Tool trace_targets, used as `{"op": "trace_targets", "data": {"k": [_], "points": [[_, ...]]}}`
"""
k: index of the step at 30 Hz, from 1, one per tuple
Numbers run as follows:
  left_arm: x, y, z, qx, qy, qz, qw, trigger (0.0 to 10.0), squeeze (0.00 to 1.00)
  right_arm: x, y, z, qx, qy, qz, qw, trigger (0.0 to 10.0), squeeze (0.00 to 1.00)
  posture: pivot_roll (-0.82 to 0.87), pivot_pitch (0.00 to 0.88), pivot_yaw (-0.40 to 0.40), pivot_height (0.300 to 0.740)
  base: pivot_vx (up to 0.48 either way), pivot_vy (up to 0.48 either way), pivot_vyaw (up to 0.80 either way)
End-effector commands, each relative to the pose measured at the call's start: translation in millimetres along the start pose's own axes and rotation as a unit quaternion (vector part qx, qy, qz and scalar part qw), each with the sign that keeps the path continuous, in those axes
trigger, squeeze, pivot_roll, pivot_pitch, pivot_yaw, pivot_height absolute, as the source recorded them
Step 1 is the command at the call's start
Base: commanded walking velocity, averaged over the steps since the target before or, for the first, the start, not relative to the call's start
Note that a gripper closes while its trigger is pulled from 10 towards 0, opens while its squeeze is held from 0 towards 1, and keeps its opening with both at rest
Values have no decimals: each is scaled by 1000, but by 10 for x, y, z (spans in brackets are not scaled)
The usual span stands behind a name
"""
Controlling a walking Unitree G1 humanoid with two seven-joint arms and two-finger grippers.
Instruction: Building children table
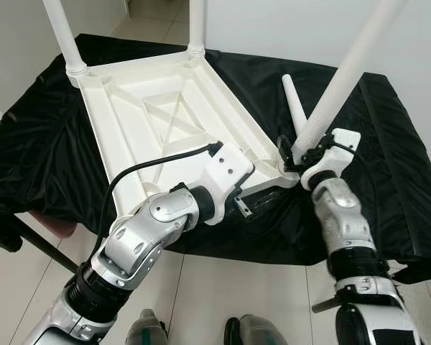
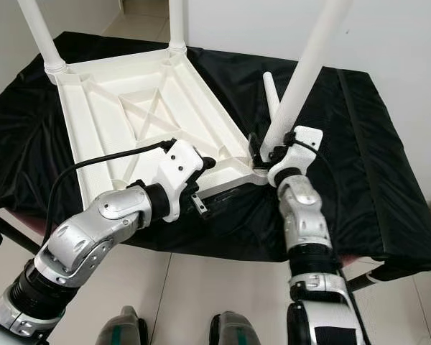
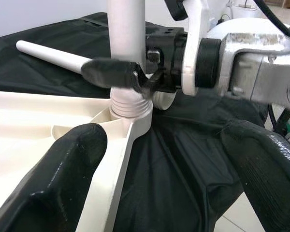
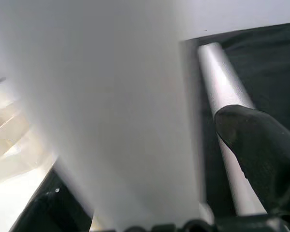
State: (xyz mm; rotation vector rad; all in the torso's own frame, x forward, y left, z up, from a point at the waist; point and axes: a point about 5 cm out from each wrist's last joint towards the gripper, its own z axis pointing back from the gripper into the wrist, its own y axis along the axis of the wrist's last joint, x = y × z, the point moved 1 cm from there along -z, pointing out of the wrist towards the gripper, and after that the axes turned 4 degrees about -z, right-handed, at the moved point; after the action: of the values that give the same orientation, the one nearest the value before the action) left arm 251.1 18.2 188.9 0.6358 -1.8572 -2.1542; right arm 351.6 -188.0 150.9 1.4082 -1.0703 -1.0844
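- Seating the third leg (image 1: 345,75): the right gripper (image 1: 299,159) is open around its lower end at the near right corner socket of the upturned tabletop (image 1: 165,115), centre of the frame.
- The left gripper (image 3: 154,159) hangs spread wide beside that corner, holding nothing.
- Two legs already stand at the upper left; a spare leg (image 1: 294,108) lies on the black cloth (image 1: 388,144).
- Next, I judge: twist the leg home.

Both eye views look down from the head at the desk (image 1: 388,180); wrist views sit close, sharing the leg (image 3: 127,43).
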Motion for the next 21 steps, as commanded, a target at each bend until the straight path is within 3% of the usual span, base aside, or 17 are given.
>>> {"op": "trace_targets", "data": {"k": [1, 7, 18, 19, 20, 21], "points": [[15, -26, 1, -6, -17, -2, 1000, 10000, 0, -12, -22, -6, -11, 34, 2, 999, 10000, 0, -52, 14, -31, 740, 0, 0, 0], [4, -20, 0, -5, -16, -3, 1000, 10000, 0, 78, 2, -22, -23, 98, 43, 994, 10000, 0, -53, 15, -24, 740, 0, 0, 0], [8, -22, 8, -6, -17, -5, 1000, 10000, 0, 100, 28, -103, -25, 145, 43, 988, 10000, 0, -39, 8, -27, 740, 0, 0, 0], [9, -23, 9, -6, -16, -5, 1000, 10000, 0, 91, 16, -113, -29, 148, 45, 988, 4745, 0, -39, 8, -27, 740, 0, 0, 0], [8, -23, 9, -6, -16, -5, 1000, 10000, 0, 88, 7, -119, -32, 153, 46, 987, 4745, 0, -39, 8, -27, 740, 0, 0, 0], [9, -20, 10, -6, -16, -5, 1000, 10000, 0, 89, -8, -124, -36, 154, 44, 986, 0, 0, -34, 8, -30, 740, 0, 0, 0]]}}
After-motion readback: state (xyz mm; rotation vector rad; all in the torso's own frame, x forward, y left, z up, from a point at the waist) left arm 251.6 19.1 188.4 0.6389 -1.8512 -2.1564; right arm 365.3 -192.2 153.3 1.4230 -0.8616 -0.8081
